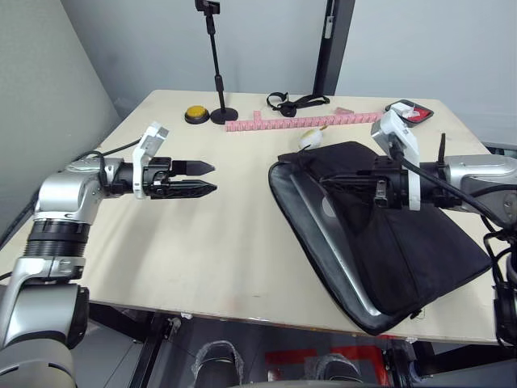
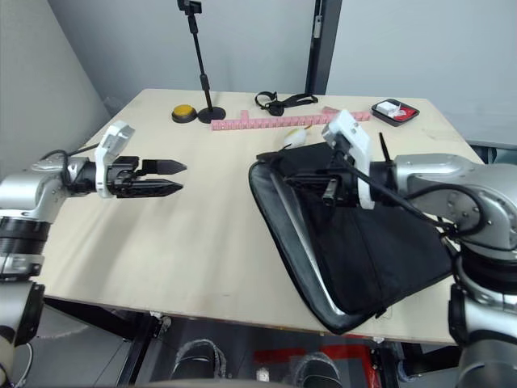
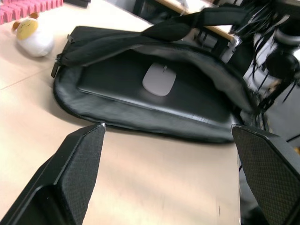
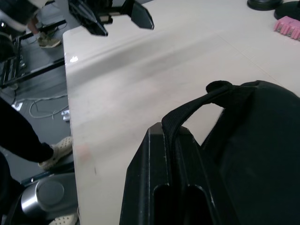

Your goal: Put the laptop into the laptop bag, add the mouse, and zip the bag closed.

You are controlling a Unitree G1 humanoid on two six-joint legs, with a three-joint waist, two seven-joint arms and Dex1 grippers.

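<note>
**A:** What do the head views show?

**B:** A pale worktop (image 1: 218, 234). The left claw (image 1: 202, 179) hangs over its left part. Its two black fingers are spread wide, and it holds nothing. It points at the bag (image 1: 420, 259), but it is well apart from it.

**A:** And the bag?

**B:** It is black and lies on the right part of the worktop. Its top flap is lifted, so the side facing the left claw gapes open. The right claw (image 1: 365, 187) is at that lifted flap, pressed tight on a black strap (image 2: 311, 179).

**A:** What else is there?

**B:** A soft white and yellow toy (image 1: 310, 139) sits just behind the bag. Farther back are a pink ruler strip (image 1: 299, 122), a yellow button (image 1: 196, 114) and a black stand (image 1: 220, 73).

**A:** What does the left wrist view show?

**B:** Two black fingers (image 3: 75, 173) spread wide, with nothing between them. Past them the bag mouth is open. The laptop (image 3: 187, 101) lies flat inside, and the mouse (image 3: 159, 80) rests on top of it.

**A:** And the right wrist view?

**B:** The right claw's fingers (image 4: 154, 187) are pinched on the strap, which loops up from them. The left claw shows far across the bare worktop. A person's dark trouser leg is beside the worktop.
</note>
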